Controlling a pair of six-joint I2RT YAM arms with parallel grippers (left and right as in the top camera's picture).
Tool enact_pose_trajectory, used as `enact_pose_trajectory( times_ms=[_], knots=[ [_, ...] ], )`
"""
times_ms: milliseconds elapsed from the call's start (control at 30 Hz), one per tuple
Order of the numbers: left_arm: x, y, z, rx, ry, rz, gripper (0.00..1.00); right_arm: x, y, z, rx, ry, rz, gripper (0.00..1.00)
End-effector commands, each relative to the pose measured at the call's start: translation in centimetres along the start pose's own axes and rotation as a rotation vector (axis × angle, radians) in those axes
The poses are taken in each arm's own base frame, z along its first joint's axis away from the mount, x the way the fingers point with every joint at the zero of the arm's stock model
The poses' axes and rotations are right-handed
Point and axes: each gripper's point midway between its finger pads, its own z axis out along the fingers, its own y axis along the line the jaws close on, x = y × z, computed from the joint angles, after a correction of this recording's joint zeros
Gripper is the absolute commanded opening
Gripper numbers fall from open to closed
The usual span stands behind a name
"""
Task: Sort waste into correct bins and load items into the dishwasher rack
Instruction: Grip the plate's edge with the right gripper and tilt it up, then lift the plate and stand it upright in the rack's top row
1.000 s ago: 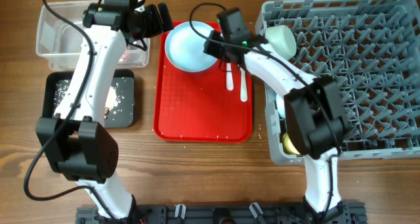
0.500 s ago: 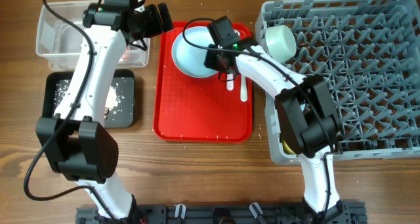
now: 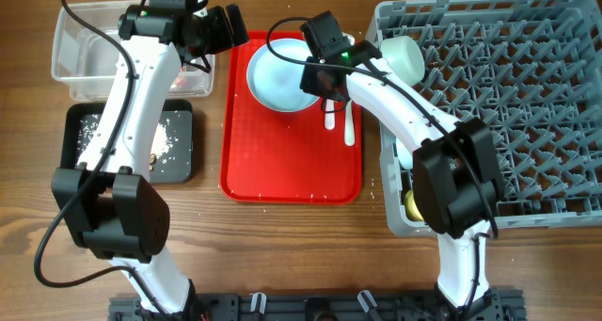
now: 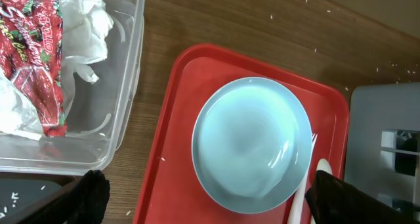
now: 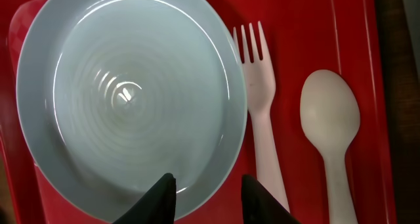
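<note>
Wooden table [image 3: 282, 236]: napkin [image 4: 82, 20] and wrapper [image 4: 33, 60] lie in the far-left tub [image 4: 125, 86], crumbs [image 3: 169, 137] in the black tray [image 3: 71, 123]. Plate [image 5: 131, 99], fork [image 5: 262, 119] and spoon [image 5: 331, 125] await loading on the red tray [image 3: 292, 161]. My right gripper [image 5: 211, 191] straddles the plate's rim, grip unclear to me; my left gripper [image 4: 216, 198] hangs wide open.

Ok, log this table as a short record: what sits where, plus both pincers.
red tray: holds plate, fork and spoon, side by side
clear tub: napkin and snack wrapper inside
black tray: food scraps scattered in it
dishwasher rack: bowl at the corner nearest the plate
left pincer: wide open, empty, above the tub and red tray edges
right pincer: fingers astride the plate's rim, grip unclear
</note>
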Motion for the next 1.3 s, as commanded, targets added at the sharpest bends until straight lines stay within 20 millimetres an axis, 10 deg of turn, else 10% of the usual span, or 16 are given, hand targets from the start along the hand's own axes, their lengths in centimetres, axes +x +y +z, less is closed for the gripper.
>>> enact_pose_trajectory(
  times_ms=[0,467,800,1033,1267],
  knots=[
    [-0.7,-0.4,-0.8,0.010,-0.026,-0.002,1.00,0.6,-1.4,2.0,0.059,0.015,0.039,0.33],
    [-0.7,-0.4,-0.8,0.009,-0.026,-0.002,1.00,3.6,-2.5,6.5,0.095,0.119,0.061,0.21],
    [-0.7,-0.4,-0.8,0.010,-0.026,-0.002,1.00,3.0,-2.2,5.9,0.059,0.130,0.066,0.04],
    [-0.7,-0.4,-0.8,0.010,-0.026,-0.002,1.00,-3.7,-0.5,-4.7,-0.072,-0.069,-0.116,0.04],
    [-0.7,-0.4,-0.8,0.009,-0.026,-0.002,1.00,-9.9,-7.3,-21.2,0.181,-0.475,-0.112,0.04]
  ],
)
